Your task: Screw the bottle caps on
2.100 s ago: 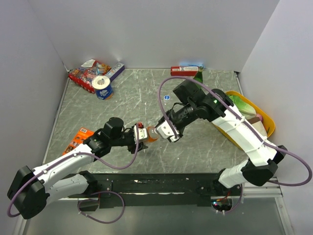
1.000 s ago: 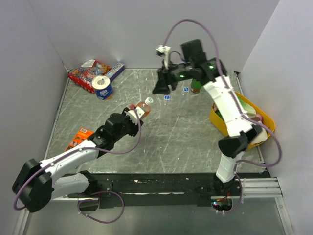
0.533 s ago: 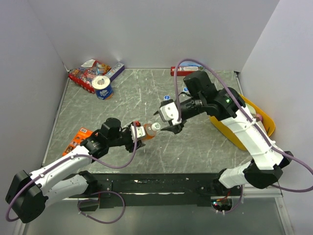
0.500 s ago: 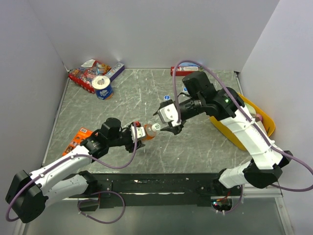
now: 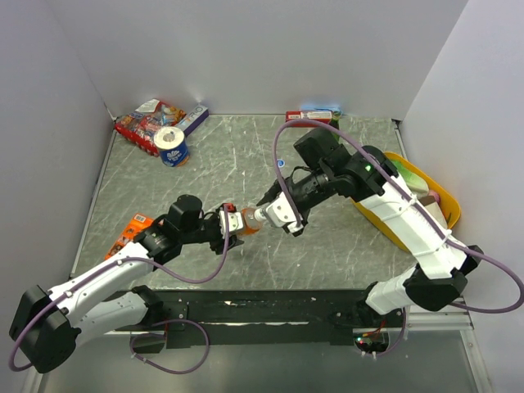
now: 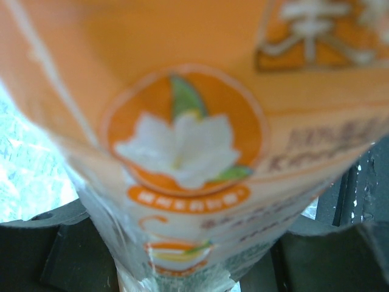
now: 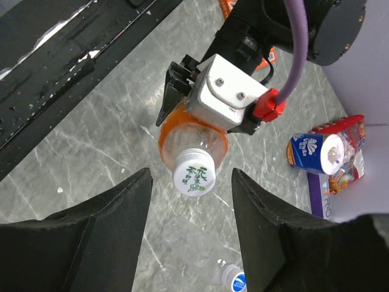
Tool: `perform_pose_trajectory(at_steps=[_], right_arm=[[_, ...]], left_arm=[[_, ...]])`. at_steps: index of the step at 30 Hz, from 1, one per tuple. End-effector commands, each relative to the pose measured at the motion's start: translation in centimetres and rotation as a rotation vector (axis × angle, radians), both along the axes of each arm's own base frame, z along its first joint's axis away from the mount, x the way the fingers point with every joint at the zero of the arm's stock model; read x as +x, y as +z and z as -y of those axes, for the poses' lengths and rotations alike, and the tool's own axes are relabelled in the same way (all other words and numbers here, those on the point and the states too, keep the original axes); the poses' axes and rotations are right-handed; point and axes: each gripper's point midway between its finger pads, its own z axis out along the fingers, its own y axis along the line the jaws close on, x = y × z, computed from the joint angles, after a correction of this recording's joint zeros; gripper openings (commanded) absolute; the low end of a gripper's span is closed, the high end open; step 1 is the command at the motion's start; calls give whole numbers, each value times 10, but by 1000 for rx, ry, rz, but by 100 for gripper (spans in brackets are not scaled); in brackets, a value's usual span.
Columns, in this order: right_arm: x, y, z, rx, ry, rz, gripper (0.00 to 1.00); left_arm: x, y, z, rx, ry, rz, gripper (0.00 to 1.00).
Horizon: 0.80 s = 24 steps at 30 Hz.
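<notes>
The left hand (image 5: pixel 236 227) is clenched around the orange bottle (image 7: pixel 182 135), holding it tilted over the middle of the table (image 5: pixel 344 237). The bottle's white cap (image 7: pixel 194 172) sits between the spread fingers (image 7: pixel 109 231) of the released right hand (image 5: pixel 268 214), touching neither.

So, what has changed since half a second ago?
The right hand opened wider at the bottle; its open fingers now stand on either side of the white cap, not touching it. Nothing was taken or let go. The left hand still grips the bottle in the same place; the blue cap and tissue roll stayed.
</notes>
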Motion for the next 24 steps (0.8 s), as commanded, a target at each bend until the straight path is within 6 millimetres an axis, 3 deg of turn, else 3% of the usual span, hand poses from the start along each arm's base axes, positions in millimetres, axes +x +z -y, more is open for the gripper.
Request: perform_pose_trajectory(at_steps=[1,5,8,13,15,16,17,19,21,22,24], right_arm=[[1,-2,-7,-2,22,12,61],[3,-5,-11,-10,23,-5,58],[4,-6,-13,-16,17,-18,51],[8,0,-21,-21,-54,-117,22],[19,5,-27,-3,-137,-223,14],[25,21,-31,31,-217,-311,12],[35,22,-35,38,-273,-390,10],[52,39,-44,90,-414,-560,5],[71,44,-45,126,-543,-691,0],[71,47,-46,123,-623,-832,0],[85,51,-52,165,-704,-911,0]], left_arm=[[4,32,11,-63,-48,73,1],[3,33,12,-61,-53,72,1],[4,34,12,-63,-54,75,1],[10,38,14,-95,-14,70,1],[23,38,13,-131,93,33,1],[30,38,12,-149,144,15,1],[40,44,14,-187,194,20,1],[68,51,1,-265,447,-28,1],[90,56,-8,-345,659,-79,1],[95,56,-9,-360,701,-89,1],[104,60,-7,-416,770,-120,1]])
